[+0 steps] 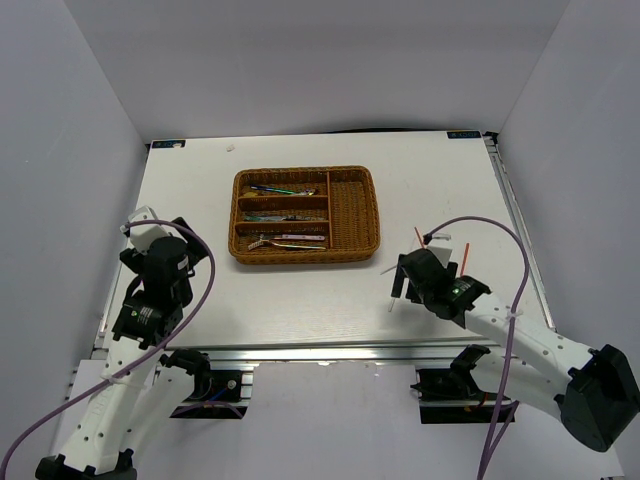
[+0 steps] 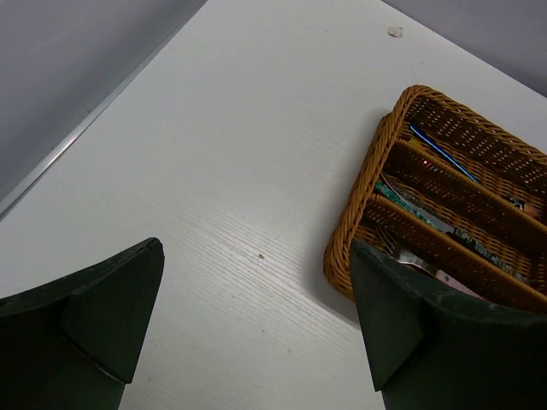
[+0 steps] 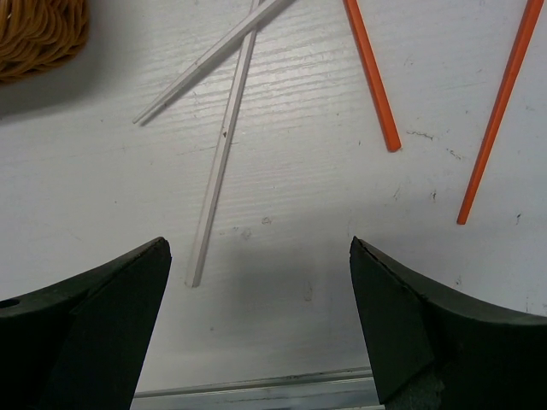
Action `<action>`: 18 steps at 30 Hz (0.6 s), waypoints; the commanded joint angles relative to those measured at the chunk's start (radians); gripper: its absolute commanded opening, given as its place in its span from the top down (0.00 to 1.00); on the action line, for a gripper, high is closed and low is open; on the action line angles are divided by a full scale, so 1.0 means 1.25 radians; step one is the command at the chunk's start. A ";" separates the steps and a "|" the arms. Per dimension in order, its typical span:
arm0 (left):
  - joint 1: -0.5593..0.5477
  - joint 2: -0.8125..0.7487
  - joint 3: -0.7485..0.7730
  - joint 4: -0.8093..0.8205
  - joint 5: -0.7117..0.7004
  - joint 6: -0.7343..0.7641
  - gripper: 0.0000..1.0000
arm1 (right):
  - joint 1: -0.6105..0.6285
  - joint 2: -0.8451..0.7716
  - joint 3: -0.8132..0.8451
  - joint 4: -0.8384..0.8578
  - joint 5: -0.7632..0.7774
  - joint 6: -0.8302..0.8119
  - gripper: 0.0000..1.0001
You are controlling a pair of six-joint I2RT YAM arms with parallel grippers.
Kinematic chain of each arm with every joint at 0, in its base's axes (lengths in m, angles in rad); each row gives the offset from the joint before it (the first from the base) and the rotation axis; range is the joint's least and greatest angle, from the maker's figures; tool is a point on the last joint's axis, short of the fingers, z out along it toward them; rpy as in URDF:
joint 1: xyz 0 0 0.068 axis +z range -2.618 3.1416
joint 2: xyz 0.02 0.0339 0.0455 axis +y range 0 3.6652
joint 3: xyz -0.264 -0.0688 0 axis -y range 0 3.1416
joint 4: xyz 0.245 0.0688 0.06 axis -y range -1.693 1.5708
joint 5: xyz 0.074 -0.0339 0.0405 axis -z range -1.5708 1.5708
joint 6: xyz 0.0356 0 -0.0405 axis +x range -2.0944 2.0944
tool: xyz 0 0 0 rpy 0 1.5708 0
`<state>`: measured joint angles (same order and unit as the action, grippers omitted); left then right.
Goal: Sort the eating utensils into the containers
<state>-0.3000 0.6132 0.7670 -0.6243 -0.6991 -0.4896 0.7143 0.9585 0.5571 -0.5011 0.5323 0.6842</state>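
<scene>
White chopsticks (image 3: pixel 220 162) and orange chopsticks (image 3: pixel 373 81) lie on the desk (image 1: pixel 200 200), right of the wicker tray (image 1: pixel 352 215). Both arms' jaws gape wide, empty. Pinched flat, such thin sticks could skid away.

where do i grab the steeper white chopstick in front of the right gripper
Take the white chopstick on its free lower half, below where the other white chopstick crosses it. Come straight down, straddling its thin width, since it lies flat on the table.
</scene>
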 commanded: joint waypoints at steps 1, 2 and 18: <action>0.003 -0.010 -0.004 0.009 0.001 0.010 0.02 | -0.018 0.020 -0.002 0.018 0.001 0.027 0.11; 0.006 -0.008 -0.004 0.010 0.002 0.010 0.02 | -0.023 0.031 0.003 0.017 -0.016 0.021 0.11; 0.011 -0.008 -0.006 0.016 0.029 0.020 0.02 | -0.201 0.238 0.165 0.046 -0.101 -0.141 0.15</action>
<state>-0.2909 0.6106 0.7662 -0.6193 -0.6815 -0.4782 0.5224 1.2594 0.7151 -0.4942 0.4599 0.5835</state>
